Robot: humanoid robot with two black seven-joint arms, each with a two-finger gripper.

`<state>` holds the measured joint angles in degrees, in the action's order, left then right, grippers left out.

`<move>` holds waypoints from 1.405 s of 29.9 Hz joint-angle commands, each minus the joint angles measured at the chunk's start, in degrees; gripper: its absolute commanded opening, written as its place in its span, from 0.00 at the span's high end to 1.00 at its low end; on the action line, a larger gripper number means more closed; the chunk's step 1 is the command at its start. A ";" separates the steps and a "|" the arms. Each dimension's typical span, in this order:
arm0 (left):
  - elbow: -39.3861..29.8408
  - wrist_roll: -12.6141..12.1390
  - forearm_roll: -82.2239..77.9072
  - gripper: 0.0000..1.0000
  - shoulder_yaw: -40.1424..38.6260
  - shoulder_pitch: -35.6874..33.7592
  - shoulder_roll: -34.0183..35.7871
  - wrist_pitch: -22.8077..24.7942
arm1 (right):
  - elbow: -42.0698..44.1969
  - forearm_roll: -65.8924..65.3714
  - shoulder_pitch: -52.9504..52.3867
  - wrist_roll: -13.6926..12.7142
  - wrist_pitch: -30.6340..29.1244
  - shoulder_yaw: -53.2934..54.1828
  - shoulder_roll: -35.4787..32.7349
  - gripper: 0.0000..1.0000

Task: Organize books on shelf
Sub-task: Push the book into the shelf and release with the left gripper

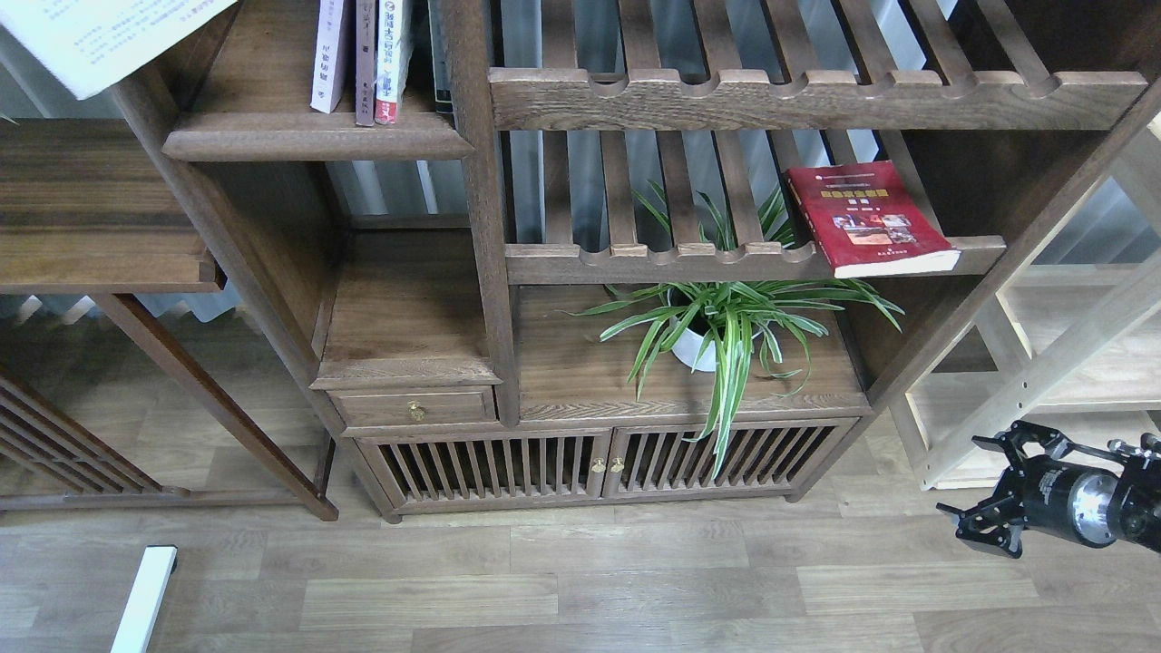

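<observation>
A pale white book (91,36) with printed text hangs tilted in the top left corner, partly cut off by the view's edge; what holds it is out of view. Just right of and below it is the shelf (308,141), a dark board with a rounded lip. A few thin upright spines (363,54) stand at its right end. A red book (866,218) with a yellow title lies flat on the slatted rack (689,258) at right. My right gripper (978,494) hovers low at the far right over the floor, fingers spread, holding nothing. My left gripper is out of view.
A potted spider plant (726,322) sits on the cabinet top (580,381) under the slatted rack. Another notched rack (807,95) runs above. Pale wood shelving (1043,363) stands at far right, and a dark side table (91,218) at left.
</observation>
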<state>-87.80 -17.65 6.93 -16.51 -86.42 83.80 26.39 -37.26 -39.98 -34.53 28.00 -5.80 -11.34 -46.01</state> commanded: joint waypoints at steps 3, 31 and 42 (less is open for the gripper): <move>0.09 0.07 -0.07 1.00 0.07 0.29 1.63 1.30 | 0.00 0.07 -0.10 0.00 0.00 0.00 0.05 0.00; 4.57 2.97 -8.50 1.00 3.14 0.64 -23.05 -26.55 | 0.00 0.07 -0.01 0.00 0.00 0.00 -0.57 0.00; 8.26 2.80 -9.65 1.00 5.70 0.29 -32.55 -38.77 | 0.00 0.07 0.07 0.00 -0.09 0.00 -0.83 0.00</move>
<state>-80.36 -14.67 -2.62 -11.21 -85.92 52.99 -9.63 -37.26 -39.90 -34.46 28.00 -5.88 -11.34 -46.87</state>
